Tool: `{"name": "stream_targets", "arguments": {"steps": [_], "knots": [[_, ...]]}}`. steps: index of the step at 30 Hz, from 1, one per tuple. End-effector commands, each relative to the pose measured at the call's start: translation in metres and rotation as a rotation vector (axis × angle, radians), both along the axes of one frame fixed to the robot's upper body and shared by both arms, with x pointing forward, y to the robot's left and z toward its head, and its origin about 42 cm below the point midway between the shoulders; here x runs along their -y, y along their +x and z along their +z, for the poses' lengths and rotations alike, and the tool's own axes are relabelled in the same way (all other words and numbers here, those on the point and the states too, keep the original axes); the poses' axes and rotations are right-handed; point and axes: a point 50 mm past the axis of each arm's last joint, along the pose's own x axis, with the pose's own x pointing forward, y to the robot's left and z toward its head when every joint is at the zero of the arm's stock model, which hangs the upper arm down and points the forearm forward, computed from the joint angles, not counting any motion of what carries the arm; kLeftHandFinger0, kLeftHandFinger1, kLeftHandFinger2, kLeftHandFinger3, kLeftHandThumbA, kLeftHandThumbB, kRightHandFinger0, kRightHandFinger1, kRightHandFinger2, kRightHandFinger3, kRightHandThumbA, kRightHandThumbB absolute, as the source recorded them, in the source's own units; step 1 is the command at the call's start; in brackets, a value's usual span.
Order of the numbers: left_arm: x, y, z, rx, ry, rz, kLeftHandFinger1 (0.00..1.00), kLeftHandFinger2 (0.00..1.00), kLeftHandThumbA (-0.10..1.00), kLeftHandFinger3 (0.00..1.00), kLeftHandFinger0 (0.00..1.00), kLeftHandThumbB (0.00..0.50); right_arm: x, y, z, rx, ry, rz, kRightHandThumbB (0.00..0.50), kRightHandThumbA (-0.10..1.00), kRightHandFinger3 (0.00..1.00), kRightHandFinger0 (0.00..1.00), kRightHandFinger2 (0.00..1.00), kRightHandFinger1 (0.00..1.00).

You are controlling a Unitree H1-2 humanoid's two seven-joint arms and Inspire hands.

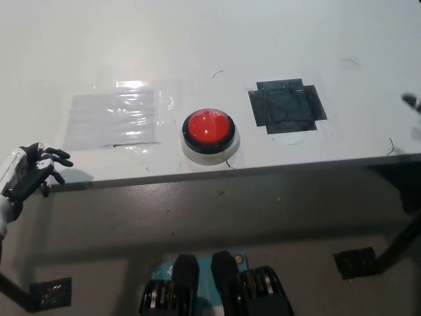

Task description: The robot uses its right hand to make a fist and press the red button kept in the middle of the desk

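Sitting mid-tabletop (197, 39), the red button (208, 127) lies between a clear tape patch (115, 117) and a dark tape patch (287, 106). The left hand (29, 172) hangs at the near edge, fingers loosely spread, empty. The right hand (412, 101) barely shows, perhaps fingertips; its state cannot be told.

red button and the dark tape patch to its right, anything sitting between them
Nothing stands there. In the head view, only bare white desk runs between the red button and the dark tape patch.
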Motion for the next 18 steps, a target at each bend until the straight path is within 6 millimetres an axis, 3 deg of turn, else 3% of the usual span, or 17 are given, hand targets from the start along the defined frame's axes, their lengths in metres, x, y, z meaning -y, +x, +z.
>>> {"name": "stream_targets", "arguments": {"steps": [1, 4, 7, 8, 9, 11, 12, 13, 16, 18], "knots": [[-0.004, 0.005, 0.018, 0.039, 0.031, -0.021, 0.3, 0.45, 0.48, 0.59, 0.16, 0.0, -0.028, 0.021, 0.078, 0.168, -0.047, 0.149, 0.236, 1.0, 1.0, 1.0, 1.0, 1.0], [-0.002, 0.006, 0.019, 0.039, 0.025, -0.025, 0.3, 0.45, 0.48, 0.58, 0.15, 0.0, -0.042, 0.029, 0.094, 0.193, -0.068, 0.18, 0.263, 1.0, 1.0, 1.0, 1.0, 1.0], [-0.003, 0.006, 0.019, 0.034, 0.034, -0.025, 0.31, 0.45, 0.48, 0.59, 0.16, 0.0, -0.072, 0.041, 0.114, 0.22, -0.075, 0.233, 0.276, 1.0, 1.0, 0.93, 1.0, 1.0], [-0.003, 0.006, 0.018, 0.037, 0.036, -0.03, 0.32, 0.46, 0.48, 0.59, 0.16, 0.0, -0.088, 0.054, 0.116, 0.233, -0.073, 0.289, 0.274, 1.0, 0.97, 0.88, 1.0, 1.0], [-0.004, 0.006, 0.017, 0.037, 0.04, -0.031, 0.31, 0.45, 0.48, 0.59, 0.15, 0.0, -0.096, 0.062, 0.116, 0.233, -0.078, 0.303, 0.305, 1.0, 0.9, 0.8, 0.91, 0.97], [-0.003, 0.005, 0.013, 0.024, 0.042, -0.029, 0.32, 0.46, 0.5, 0.59, 0.19, 0.0, -0.111, 0.064, 0.116, 0.238, -0.087, 0.334, 0.297, 1.0, 0.82, 0.69, 0.8, 0.84], [-0.003, 0.005, 0.013, 0.022, 0.043, -0.027, 0.32, 0.46, 0.5, 0.6, 0.19, 0.0, -0.118, 0.064, 0.117, 0.239, -0.087, 0.344, 0.297, 1.0, 0.81, 0.66, 0.78, 0.82], [-0.004, 0.005, 0.012, 0.018, 0.04, -0.024, 0.33, 0.46, 0.5, 0.6, 0.21, 0.0, -0.133, 0.065, 0.12, 0.238, -0.082, 0.372, 0.282, 1.0, 0.74, 0.62, 0.68, 0.73], [-0.004, 0.005, 0.011, 0.016, 0.04, -0.024, 0.34, 0.48, 0.5, 0.61, 0.23, 0.0, -0.155, 0.068, 0.122, 0.234, -0.066, 0.4, 0.273, 1.0, 0.63, 0.54, 0.55, 0.6], [-0.001, 0.006, 0.01, 0.016, 0.036, -0.03, 0.3, 0.44, 0.48, 0.59, 0.16, 0.0, -0.18, 0.077, 0.119, 0.208, -0.026, 0.38, 0.278, 1.0, 0.33, 0.32, 0.26, 0.3]]}}
